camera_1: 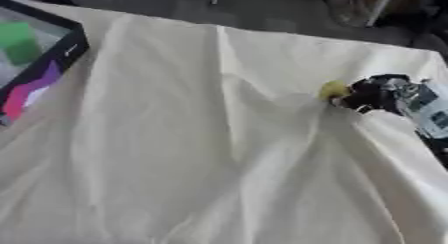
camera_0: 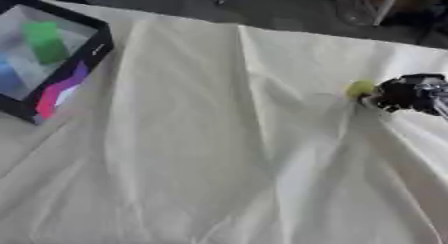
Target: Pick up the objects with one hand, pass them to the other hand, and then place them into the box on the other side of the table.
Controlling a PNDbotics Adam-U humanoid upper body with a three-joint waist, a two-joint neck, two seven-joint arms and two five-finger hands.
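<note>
Creased cream cloth (camera_0: 219, 153) over the tabletop.
Right hand (camera_1: 376, 95) reaches in at the right, fingers curled on a yellow-green ball (camera_1: 333, 90); box (camera_0: 52, 58) far left.

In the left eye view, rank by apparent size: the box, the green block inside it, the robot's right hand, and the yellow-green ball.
1. box, by far the largest.
2. right hand, even though it runs off the edge.
3. green block.
4. yellow-green ball, smallest.
</note>
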